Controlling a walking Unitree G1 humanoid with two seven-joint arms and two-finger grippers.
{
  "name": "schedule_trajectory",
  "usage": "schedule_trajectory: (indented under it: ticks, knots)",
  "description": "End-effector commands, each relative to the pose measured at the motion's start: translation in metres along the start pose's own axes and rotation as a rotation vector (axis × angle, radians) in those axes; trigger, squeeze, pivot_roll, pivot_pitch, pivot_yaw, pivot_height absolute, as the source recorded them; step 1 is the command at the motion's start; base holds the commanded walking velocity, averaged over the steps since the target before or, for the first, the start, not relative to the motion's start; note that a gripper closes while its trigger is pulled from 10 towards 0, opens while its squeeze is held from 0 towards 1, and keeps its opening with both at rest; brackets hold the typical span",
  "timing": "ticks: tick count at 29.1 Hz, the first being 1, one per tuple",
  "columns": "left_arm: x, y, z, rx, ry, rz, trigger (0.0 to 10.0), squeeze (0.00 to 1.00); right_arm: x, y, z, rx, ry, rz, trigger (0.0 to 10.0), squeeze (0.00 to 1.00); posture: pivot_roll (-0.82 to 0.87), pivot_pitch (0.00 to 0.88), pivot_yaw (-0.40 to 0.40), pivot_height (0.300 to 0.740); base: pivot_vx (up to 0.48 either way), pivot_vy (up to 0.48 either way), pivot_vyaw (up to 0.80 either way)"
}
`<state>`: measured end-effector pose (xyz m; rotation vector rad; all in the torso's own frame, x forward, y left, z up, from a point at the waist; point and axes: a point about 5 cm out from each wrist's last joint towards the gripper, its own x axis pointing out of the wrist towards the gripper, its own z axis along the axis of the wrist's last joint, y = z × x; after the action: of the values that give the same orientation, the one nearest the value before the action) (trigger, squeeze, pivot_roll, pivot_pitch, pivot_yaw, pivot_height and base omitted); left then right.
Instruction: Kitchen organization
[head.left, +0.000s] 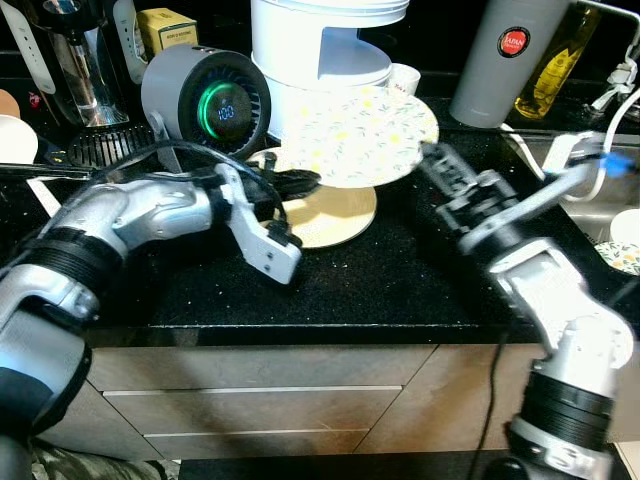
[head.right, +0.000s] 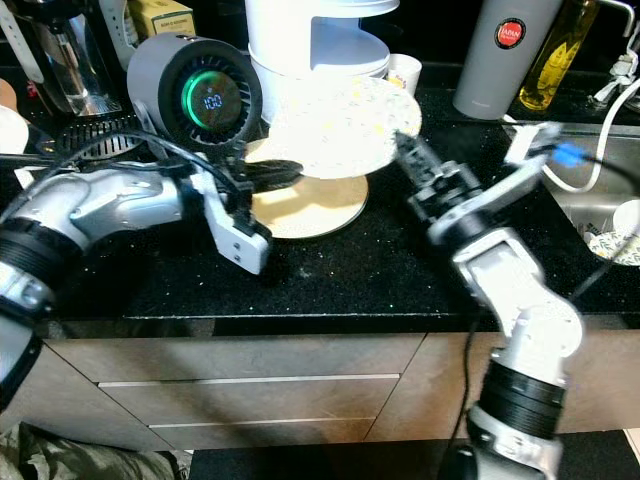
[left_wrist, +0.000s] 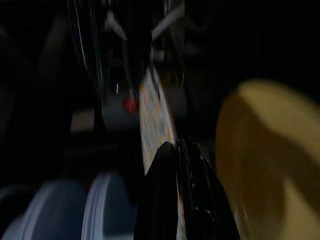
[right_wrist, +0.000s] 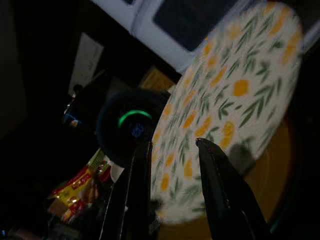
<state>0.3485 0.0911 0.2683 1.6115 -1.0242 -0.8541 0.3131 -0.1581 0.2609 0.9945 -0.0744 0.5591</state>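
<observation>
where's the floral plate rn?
Head views: floral plate held above the tan plate mid-counter, before the white appliance, left gripper and right gripper at its edges.

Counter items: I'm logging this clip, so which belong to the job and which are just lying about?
In the job:
- patterned plate
- yellow plate
- left gripper
- right gripper

Lying about:
- round fan
- grey flask
- oil bottle
- white appliance

I'm looking down on a black speckled kitchen counter (head.left: 330, 285) with a glossy top. Below its near edge sit beige drawer fronts (head.left: 250, 410) split by pale lines. At far right a steel sink (head.left: 590, 200) is sunk into the top. The far side is dark; light glints off the near surface.
</observation>
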Motion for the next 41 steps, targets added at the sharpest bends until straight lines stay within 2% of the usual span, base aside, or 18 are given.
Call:
schedule_trajectory:
  ticks: [1,8,11,13,14,18,22,29,32,41]
  knots:
    - [0.004,0.000,0.004,0.012,-0.030,0.008,10.0,0.00,0.001,-0.006,0.000,0.044,-0.002,-0.049,10.0,0.00,0.07,0.077,-0.057,0.740,0.000,0.000,0.00]
    - [0.005,0.004,0.005,0.023,-0.029,0.020,10.0,0.00,0.002,-0.017,0.002,0.061,-0.017,-0.127,10.0,0.00,0.08,0.079,-0.059,0.740,0.000,0.000,0.00]
    - [0.000,0.002,-0.007,0.041,0.048,0.000,10.0,0.00,-0.007,-0.016,0.026,0.062,-0.115,-0.116,10.0,0.00,0.08,0.077,-0.057,0.740,0.000,0.000,0.00]
    - [-0.001,0.002,-0.009,0.041,0.061,0.004,10.0,0.00,-0.009,-0.015,0.032,0.054,-0.138,-0.117,10.0,0.00,0.08,0.077,-0.057,0.740,0.000,0.000,0.00]
    - [-0.002,0.004,-0.012,0.045,0.080,0.014,10.0,0.00,-0.016,-0.013,0.043,0.041,-0.181,-0.104,10.0,0.00,0.08,0.074,-0.056,0.740,0.000,0.000,0.00]
    - [-0.003,0.009,-0.016,0.056,0.104,0.044,10.0,0.00,-0.026,-0.007,0.052,0.042,-0.223,-0.061,10.0,0.00,0.08,0.074,-0.056,0.740,0.000,0.000,0.00]
    - [-0.001,0.014,-0.016,0.065,0.100,0.083,10.0,0.00,-0.028,-0.006,0.050,0.054,-0.229,-0.043,10.0,0.00,0.07,0.063,-0.053,0.740,0.000,0.000,0.00]
    - [0.010,0.029,-0.001,0.080,0.005,0.211,10.0,0.00,-0.016,-0.006,0.020,0.157,-0.147,-0.032,10.0,0.00,0.08,0.059,-0.061,0.740,0.000,0.000,0.00]
    - [0.012,0.025,0.005,0.083,-0.029,0.198,10.0,0.00,-0.010,-0.003,0.015,0.188,-0.138,-0.020,10.0,0.00,0.09,0.060,-0.066,0.740,0.000,0.000,0.00]
    - [0.014,0.022,0.006,0.077,-0.038,0.192,10.0,0.00,-0.003,0.006,0.012,0.212,-0.122,0.020,10.0,0.00,0.09,0.060,-0.075,0.740,0.000,0.000,0.00]
